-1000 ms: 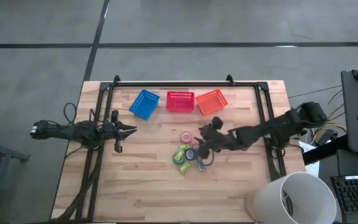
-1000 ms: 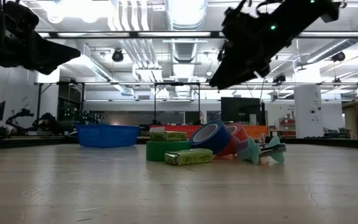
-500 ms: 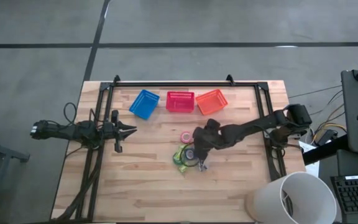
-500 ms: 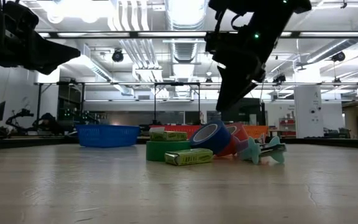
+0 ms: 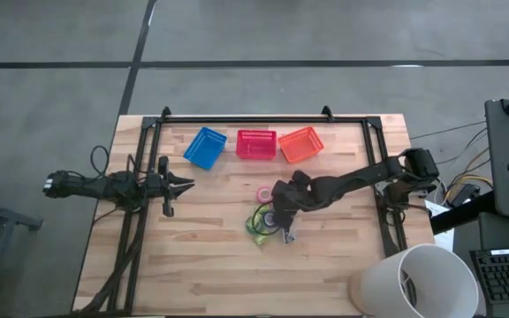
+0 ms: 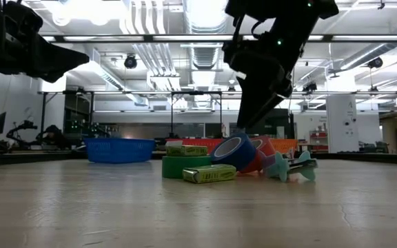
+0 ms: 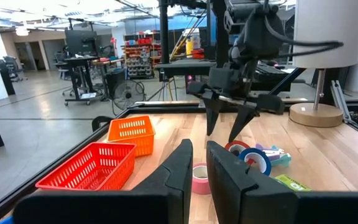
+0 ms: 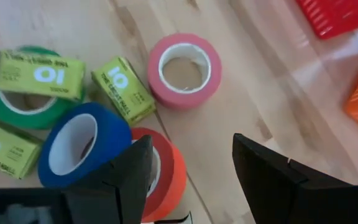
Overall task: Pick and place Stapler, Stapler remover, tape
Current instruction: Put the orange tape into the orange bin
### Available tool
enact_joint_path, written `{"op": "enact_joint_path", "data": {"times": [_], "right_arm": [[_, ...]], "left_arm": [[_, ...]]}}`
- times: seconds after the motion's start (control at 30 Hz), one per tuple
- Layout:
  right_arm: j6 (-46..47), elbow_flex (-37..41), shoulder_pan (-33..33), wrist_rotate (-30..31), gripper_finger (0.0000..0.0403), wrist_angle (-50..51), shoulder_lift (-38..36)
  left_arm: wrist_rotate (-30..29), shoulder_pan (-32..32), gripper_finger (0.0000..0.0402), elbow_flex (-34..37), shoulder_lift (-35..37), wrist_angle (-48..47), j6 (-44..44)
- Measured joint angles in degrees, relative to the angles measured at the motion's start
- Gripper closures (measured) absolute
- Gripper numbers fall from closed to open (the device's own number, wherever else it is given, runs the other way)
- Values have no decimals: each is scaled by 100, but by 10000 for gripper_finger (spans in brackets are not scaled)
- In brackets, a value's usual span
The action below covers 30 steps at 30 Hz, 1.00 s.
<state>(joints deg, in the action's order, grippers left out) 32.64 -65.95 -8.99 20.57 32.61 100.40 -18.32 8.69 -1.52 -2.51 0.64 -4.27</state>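
The tape rolls lie mid-table in a pile (image 5: 268, 221). In the right wrist view the pink roll (image 8: 184, 70) lies flat and apart. The blue roll (image 8: 82, 143) leans on the red-orange roll (image 8: 166, 171), and the green roll (image 8: 23, 102) lies flat under yellow-green boxes (image 8: 39, 74). A teal stapler remover (image 6: 291, 165) rests on the table beside the rolls. I cannot make out a stapler. My right gripper (image 8: 191, 180) hangs open just above the pile, fingers pointing down over the red-orange roll, touching nothing. My left gripper (image 5: 188, 185) waits, slightly open, at the table's left side.
Three baskets stand in a row near the far edge: blue (image 5: 205, 147), red (image 5: 256, 144) and orange (image 5: 300, 144). A black frame (image 5: 246, 119) runs round the table's far and side edges. Bare wood (image 5: 228, 274) lies near the pile's near side.
My right gripper has come down to just above the rolls, tipping so its fingers point more steeply down. The rolls and boxes have stayed put.
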Motion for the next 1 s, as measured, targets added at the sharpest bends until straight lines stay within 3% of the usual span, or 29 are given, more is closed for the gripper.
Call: {"op": "enact_joint_path", "data": {"times": [0.43,1.0], "right_arm": [[-16,-15,-13,-204,197,36,265],[23,144,-12,-308,257,1,267]], "left_arm": [[-1,2,351,0,-1,15,-2],[-1,0,351,0,1,20,-2]]}}
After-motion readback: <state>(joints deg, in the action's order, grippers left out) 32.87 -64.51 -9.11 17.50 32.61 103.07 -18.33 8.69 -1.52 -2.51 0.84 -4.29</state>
